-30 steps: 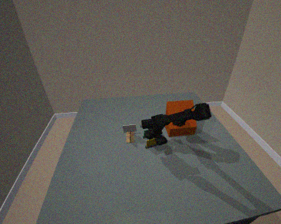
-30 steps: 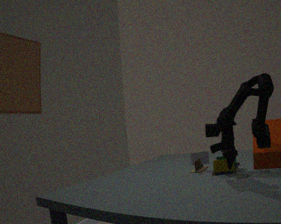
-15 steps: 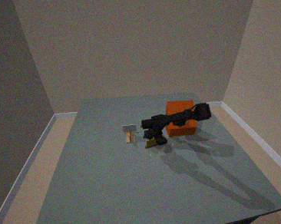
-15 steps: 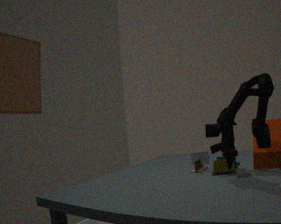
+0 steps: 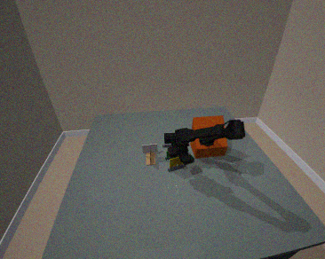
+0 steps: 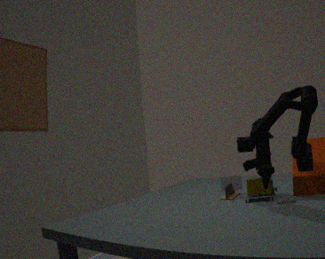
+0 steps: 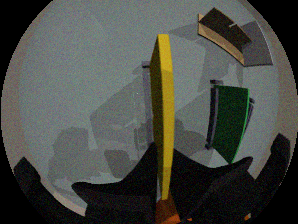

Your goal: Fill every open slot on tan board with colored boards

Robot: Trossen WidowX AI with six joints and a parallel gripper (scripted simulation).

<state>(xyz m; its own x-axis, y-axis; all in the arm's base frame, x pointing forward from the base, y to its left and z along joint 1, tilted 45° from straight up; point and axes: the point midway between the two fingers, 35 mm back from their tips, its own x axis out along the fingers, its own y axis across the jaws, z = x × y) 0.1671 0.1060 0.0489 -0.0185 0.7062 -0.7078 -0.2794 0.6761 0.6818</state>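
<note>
Only one view, wrist, shows the end effector (image 5: 180, 165) (image 6: 266, 187) (image 7: 157, 145) gripping the yellow board (image 5: 175, 162) (image 6: 255, 187) (image 7: 168, 105).

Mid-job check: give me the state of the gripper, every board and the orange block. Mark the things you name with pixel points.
Gripper (image 5: 182, 161) (image 6: 266, 188) (image 7: 157, 145): closed on the yellow board
Yellow board (image 5: 174, 163) (image 6: 256, 186) (image 7: 166, 95): upright, gripped
Green board (image 5: 168, 154) (image 7: 232, 120): upright in its holder
Tan board (image 5: 150, 159) (image 6: 230, 191) (image 7: 220, 25): standing, one slot open
Gray board (image 5: 149, 148) (image 6: 234, 181) (image 7: 258, 45): standing crosswise to the tan board
Orange block (image 5: 208, 121) (image 6: 319, 155) (image 7: 167, 211): on the table

The hand (image 5: 178, 160) (image 6: 265, 186) (image 7: 157, 145) points down, apparently clamped firmly below the bent arm (image 5: 203, 133) (image 6: 276, 111).
</note>
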